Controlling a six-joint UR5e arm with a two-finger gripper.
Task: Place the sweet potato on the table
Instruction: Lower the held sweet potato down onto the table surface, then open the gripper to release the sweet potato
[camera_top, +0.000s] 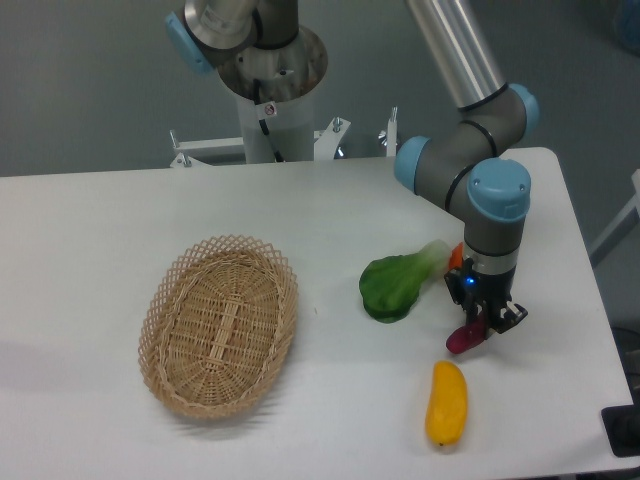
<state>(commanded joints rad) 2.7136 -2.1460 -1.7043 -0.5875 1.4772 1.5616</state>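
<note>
Plain grey-blue wall (90, 90) behind, evenly lit, with a dim grey floor (615, 190) at right.

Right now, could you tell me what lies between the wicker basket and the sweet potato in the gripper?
In the fixed camera view, the green leafy vegetable lies between the wicker basket and the sweet potato, which the gripper holds; the table is otherwise bare there.

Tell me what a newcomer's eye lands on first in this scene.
First the grey and blue arm reaching down at the right, its gripper shut on the magenta sweet potato low over the white table. Next the big woven basket at left, then the green leafy vegetable mid-table and the yellow vegetable near the front edge.
</note>
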